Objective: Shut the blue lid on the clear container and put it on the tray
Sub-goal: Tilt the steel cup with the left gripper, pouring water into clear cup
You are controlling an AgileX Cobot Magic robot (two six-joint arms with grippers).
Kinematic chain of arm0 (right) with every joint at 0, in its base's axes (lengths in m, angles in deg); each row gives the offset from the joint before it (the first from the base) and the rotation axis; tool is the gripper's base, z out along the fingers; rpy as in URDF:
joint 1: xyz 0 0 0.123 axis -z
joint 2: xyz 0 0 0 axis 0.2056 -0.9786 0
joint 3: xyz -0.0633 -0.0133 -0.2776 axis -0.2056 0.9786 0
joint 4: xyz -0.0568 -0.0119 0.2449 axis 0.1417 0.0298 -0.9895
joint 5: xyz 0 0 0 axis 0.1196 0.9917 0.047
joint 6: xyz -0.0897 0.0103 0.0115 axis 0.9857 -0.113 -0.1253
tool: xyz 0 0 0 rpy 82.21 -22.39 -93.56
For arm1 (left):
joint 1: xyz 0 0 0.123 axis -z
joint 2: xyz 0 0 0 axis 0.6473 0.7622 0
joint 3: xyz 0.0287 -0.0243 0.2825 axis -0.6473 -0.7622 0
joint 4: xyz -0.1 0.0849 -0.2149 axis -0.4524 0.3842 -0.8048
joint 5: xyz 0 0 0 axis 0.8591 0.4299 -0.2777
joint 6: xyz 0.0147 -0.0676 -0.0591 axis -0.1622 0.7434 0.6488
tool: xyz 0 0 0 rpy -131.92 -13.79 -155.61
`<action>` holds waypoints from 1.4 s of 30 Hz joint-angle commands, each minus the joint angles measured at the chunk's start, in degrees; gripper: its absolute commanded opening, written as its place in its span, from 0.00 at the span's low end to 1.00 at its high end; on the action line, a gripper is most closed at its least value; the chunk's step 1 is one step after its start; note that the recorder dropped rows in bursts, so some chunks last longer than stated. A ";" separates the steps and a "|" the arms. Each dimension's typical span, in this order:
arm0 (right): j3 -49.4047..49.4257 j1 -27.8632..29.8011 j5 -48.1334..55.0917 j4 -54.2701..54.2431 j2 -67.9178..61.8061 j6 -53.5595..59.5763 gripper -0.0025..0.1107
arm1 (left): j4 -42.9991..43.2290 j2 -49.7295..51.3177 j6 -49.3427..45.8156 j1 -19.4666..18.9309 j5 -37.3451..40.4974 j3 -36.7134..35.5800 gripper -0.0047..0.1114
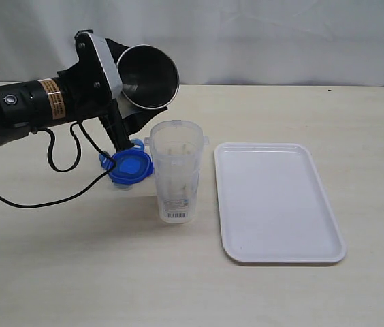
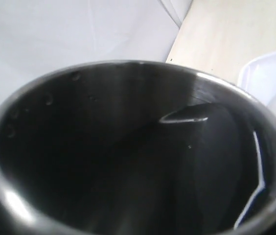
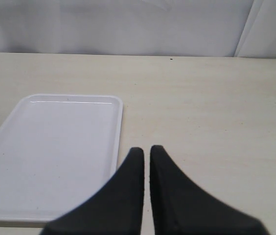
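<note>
Our left end effector [image 1: 129, 102] grips a tilted steel cup [image 1: 148, 76] above the blue lid [image 1: 128, 167], which lies on the counter [image 1: 56, 272] just beside the clear container [image 1: 176, 178]. The tray [image 1: 277, 204] sits nearby, and our right end effector [image 3: 147, 154] is pinched closed.

The left arm [image 1: 28, 102] is extended roughly level from the left edge of the exterior view and held clear of the table [image 1: 76, 272]. The left tool [image 1: 137, 85] is carried at its end, jaws set wide and clamped on a steel cup [image 1: 148, 75] tipped onto its side. The right tool [image 3: 147, 152] is recorded in its wrist view only: jaws closed, black tips nearly meeting, held above the table.
</note>
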 commanded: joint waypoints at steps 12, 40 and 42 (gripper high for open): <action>0.08 0.22 -0.25 0.07 0.25 -0.13 0.06 | -1.30 -0.74 -5.87 0.16 -4.49 0.97 0.04; 0.08 0.22 -0.25 0.07 0.25 -0.13 0.06 | -1.30 -0.74 -13.44 0.16 -4.49 0.97 0.04; 0.08 0.22 -0.25 0.07 0.25 -0.13 0.06 | -1.30 -0.74 -13.44 0.16 -4.49 0.97 0.04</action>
